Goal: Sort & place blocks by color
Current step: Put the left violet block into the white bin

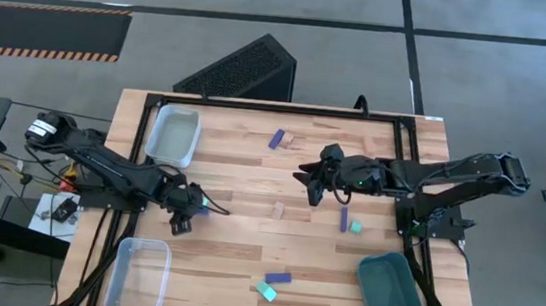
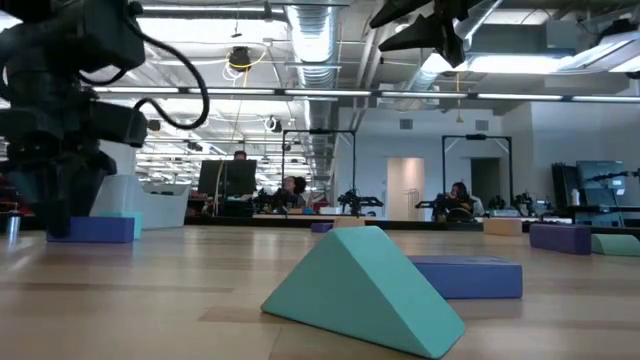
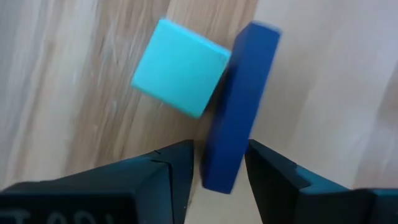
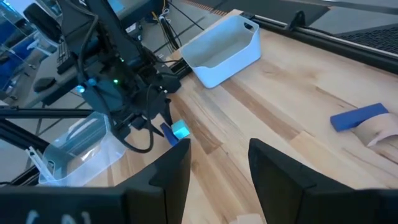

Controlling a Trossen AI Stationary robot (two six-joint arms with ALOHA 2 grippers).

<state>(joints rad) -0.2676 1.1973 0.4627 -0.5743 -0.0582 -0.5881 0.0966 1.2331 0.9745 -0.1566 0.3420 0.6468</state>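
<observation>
Blocks lie scattered on the table (image 1: 246, 221) in the high view; the left gripper (image 1: 193, 206) is stationed at nine o'clock, the right gripper (image 1: 316, 177) raised near centre, jaws parted and empty.

Low view: a teal wedge (image 2: 360, 290) is noted at six o'clock.

Left wrist view: the blue bar (image 3: 239, 143) is bracketed by part-closed jaws, contact unconfirmed, a teal cube (image 3: 180, 68) touching it. It is judged light, rigid and smooth; its long flat faces are recommended.

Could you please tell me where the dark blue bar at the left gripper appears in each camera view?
High view: dark blue bar at left gripper.
Low view: far left, beside the teal cube.
Left wrist view: between the jaws.
Right wrist view: centre-left.
Shared landmark: the teal cube touching it.
</observation>
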